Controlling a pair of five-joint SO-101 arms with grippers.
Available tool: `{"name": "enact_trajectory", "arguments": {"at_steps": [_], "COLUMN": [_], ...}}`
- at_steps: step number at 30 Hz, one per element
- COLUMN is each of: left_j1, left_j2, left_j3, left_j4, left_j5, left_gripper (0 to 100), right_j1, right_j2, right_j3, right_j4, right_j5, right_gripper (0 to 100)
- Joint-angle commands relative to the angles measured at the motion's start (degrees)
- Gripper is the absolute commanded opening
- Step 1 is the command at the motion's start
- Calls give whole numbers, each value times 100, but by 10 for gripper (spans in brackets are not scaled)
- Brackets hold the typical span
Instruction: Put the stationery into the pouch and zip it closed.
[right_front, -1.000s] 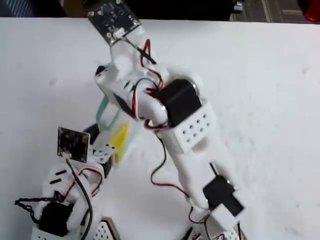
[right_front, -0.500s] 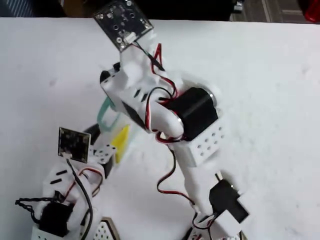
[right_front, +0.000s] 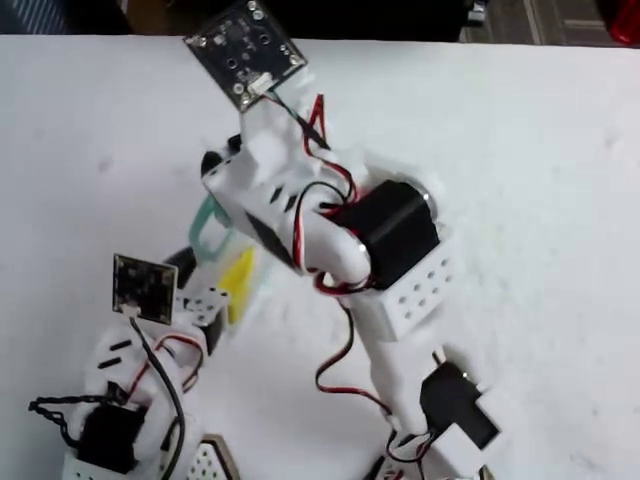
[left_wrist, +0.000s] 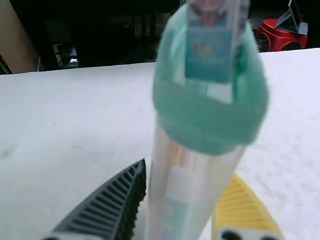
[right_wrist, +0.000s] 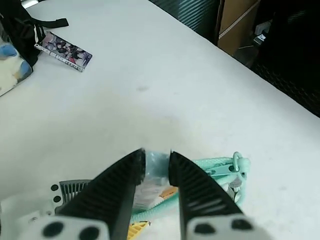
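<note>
In the high view the clear plastic pouch with a mint-green fabric rim (right_front: 210, 226) lies left of centre on the white table (right_front: 540, 200). Most of it is hidden under the right arm (right_front: 390, 260), which crosses the frame from the bottom edge to the upper left. The left gripper (left_wrist: 187, 175), set at the lower left corner, is clenched on the pouch. Its grey ribbed finger (left_wrist: 112, 205) and yellow finger (left_wrist: 240, 210) press the clear body from either side, and the rim of the opening, with a printed stationery item at it, stands just beyond their tips.

The right gripper (right_wrist: 156, 154) hovers right over the pouch's mint-green opening, with a pale blue item between its fingertips; whether it grasps that item I cannot tell. A mint clasp (right_wrist: 239, 164) sits just beside it. Well apart on the table lies a small printed card (right_wrist: 62, 51), with a black bag strap (right_wrist: 20, 22) and a pale plush item (right_wrist: 10, 67) near it. A brown cardboard box (right_wrist: 240, 22) stands past the table's far edge. In the left wrist view a red object (left_wrist: 280, 32) stands beyond the table.
</note>
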Motion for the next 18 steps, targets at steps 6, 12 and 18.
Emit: {"name": "enact_trajectory", "arguments": {"at_steps": [6,12,18], "left_j1": [-119,-110,-110], "left_j2": [-4,-4,-4], "left_j3": [-26,-26,-26], "left_j4": [-185,-193,-193], "left_j5": [-26,-26,-26], "left_gripper": [218,218,218], "right_j1": [-462,-418,-312], "right_j2": [-831,-1516,-1666], "right_j3": [1292,2057,2145], "right_j4": [101,-242,-444], "right_j5": [633,642,149], "right_gripper": [17,50,301]}}
